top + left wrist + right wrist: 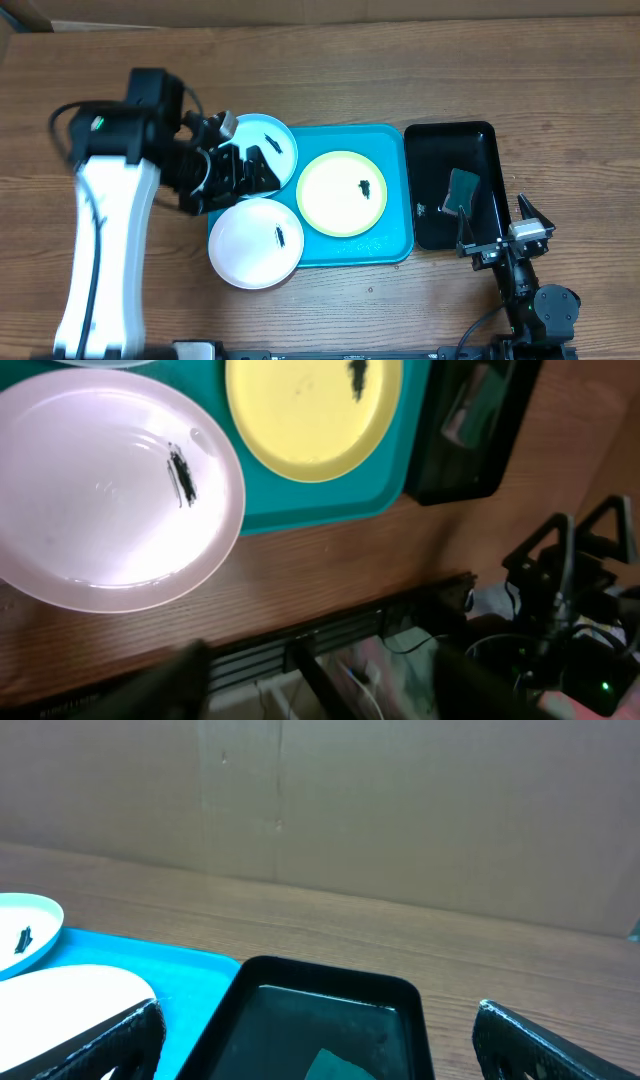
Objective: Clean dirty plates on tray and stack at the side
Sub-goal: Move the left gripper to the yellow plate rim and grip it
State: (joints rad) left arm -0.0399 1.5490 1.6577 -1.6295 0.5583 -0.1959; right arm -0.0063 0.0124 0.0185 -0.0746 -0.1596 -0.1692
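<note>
The turquoise tray (385, 245) lies mid-table. The yellow-green plate (342, 193) sits in it with a dark smear. The pale blue plate (268, 140) overlaps its back left corner. The white plate (256, 243) overlaps its front left corner and reaches onto the table. My left gripper (245, 172) is open and empty, hovering between the blue and white plates. Its wrist view shows the white plate (110, 490), the yellow-green plate (310, 410), the tray (330, 510) and its blurred fingers (320, 690). My right gripper (493, 215) is open and empty at the front right.
A glossy black tray (480, 135) with a green sponge (462, 190) stands right of the turquoise tray. In the right wrist view the black tray (330, 978) lies just ahead of the open fingers (320, 1055), with the turquoise tray (190, 985) to the left. A cardboard wall runs along the back.
</note>
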